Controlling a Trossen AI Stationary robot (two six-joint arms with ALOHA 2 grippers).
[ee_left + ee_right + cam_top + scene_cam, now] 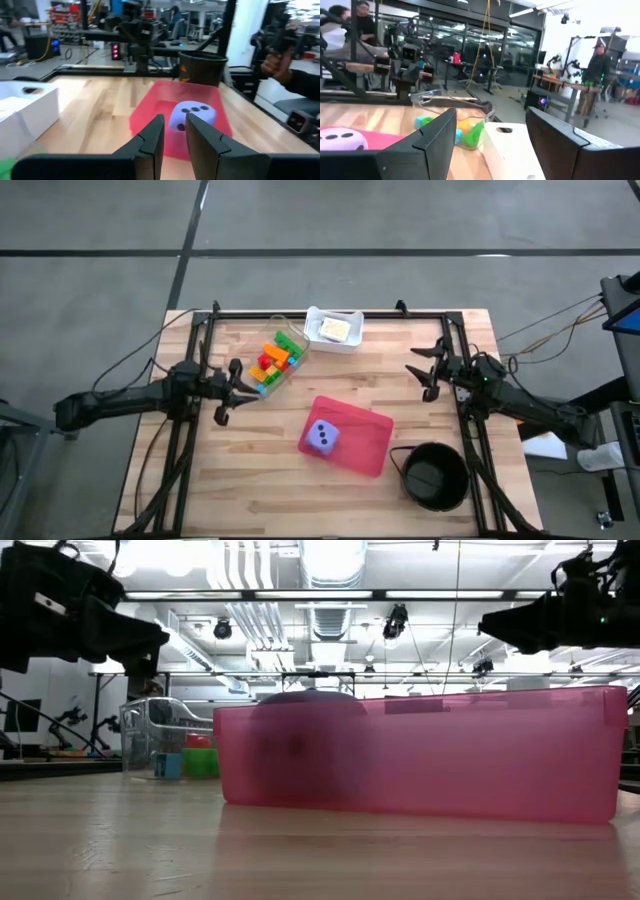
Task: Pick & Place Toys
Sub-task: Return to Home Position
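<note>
Bricks (277, 361) piled in clear bin (281, 323), just beside left gripper (230, 392), fingers narrowly apart, empty. Lilac die (322, 438) inside pink bin (368, 435), mid-table. Right gripper (420, 370) spread wide, empty, near right edge. Possibly a card (335, 329) in white bin (316, 330).

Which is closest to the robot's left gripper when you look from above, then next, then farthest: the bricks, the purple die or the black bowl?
1. The bricks, right beside the left gripper.
2. The die, in the pink bin at mid-table.
3. The black bowl, across the table on the right gripper side.
</note>
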